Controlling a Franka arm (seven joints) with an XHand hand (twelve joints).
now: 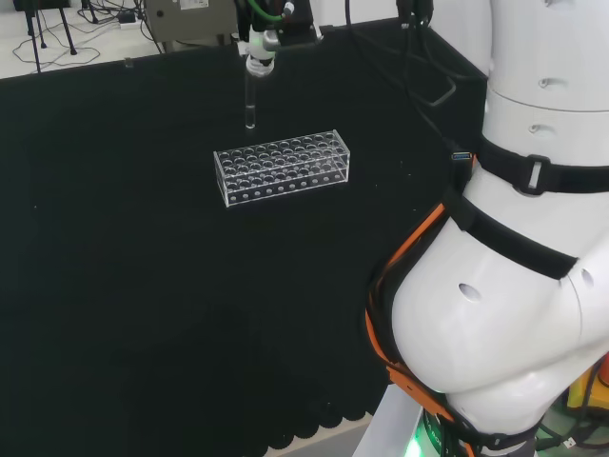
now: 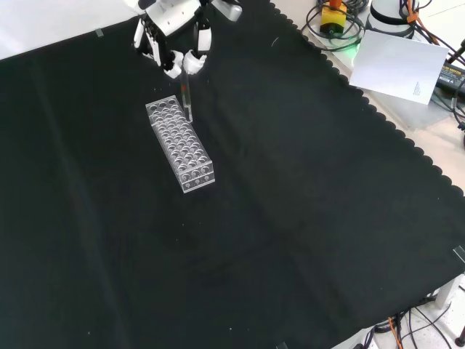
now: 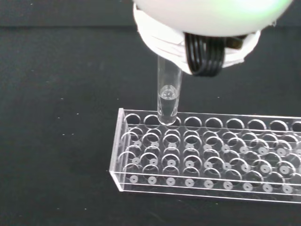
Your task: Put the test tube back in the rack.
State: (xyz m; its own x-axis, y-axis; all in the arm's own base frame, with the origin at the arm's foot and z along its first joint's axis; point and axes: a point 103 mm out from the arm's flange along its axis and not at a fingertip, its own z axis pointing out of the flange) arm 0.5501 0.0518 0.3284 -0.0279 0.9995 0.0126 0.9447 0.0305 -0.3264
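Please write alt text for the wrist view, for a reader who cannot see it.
A clear test tube, held upright by the hand, hangs with its rounded bottom a little above and behind the far row of a clear plastic rack. The rack stands on black cloth, and its holes look empty.

My arm [image 1: 514, 286] has glossy white rounded links, black straps, orange cabling; my hand [image 2: 174, 43] is black and white, with white fingertips.
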